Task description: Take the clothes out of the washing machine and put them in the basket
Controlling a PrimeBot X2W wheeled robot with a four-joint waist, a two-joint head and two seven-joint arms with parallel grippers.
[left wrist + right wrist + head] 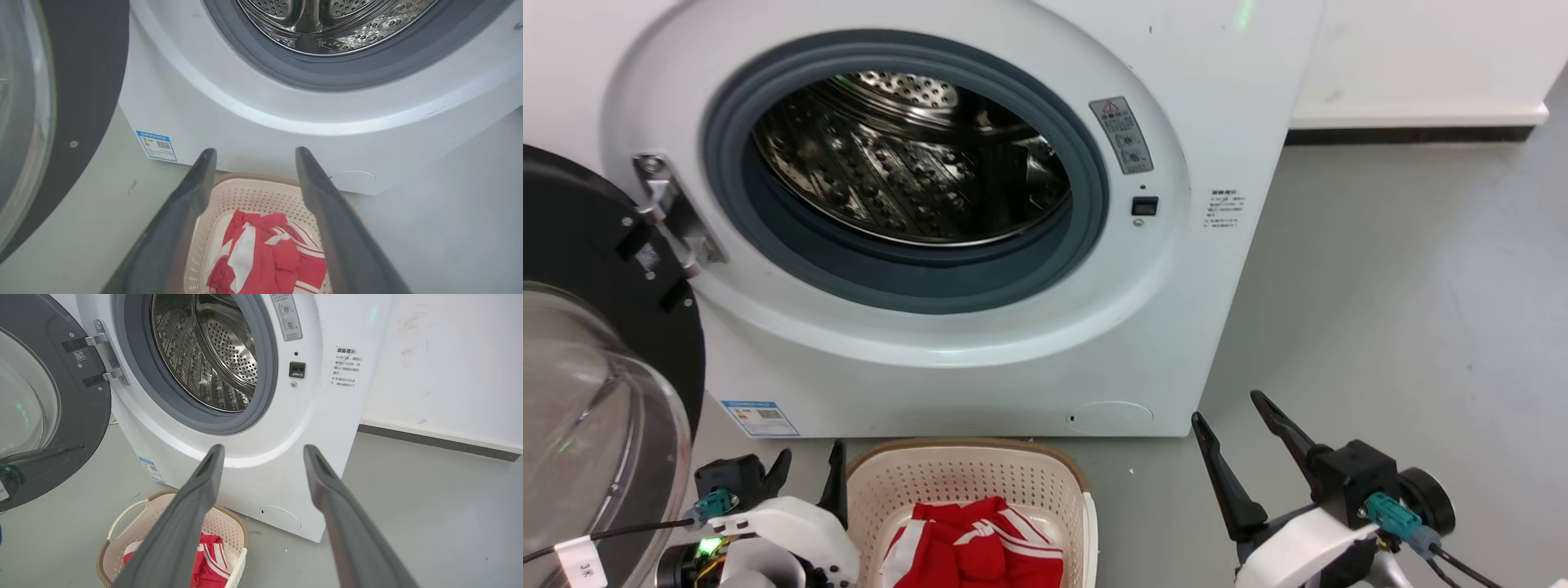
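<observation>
Hanging wide at my left, the glass door (pixel 600 392). My left end effector (pixel 810 467), fingers apart, is just beside the basket (pixel 964 482). Red clothes (pixel 976 543) are heaped inside it, below the washing machine (pixel 980 359). The right wrist view adds the basket's handle (pixel 122 516). My right end effector (pixel 1227 411) is spread too.

Setting read as a sparse laundry corner, possibly a test room. A white front-loading washer (pixel 1013 384) stood directly on a smooth grey floor (pixel 1405 327), beside a plain white wall (pixel 1421 49) with a dark skirting strip (pixel 1405 135). A perforated basket (pixel 968 478) holding red clothes (pixel 980 547) sat on the floor just before the washer.
</observation>
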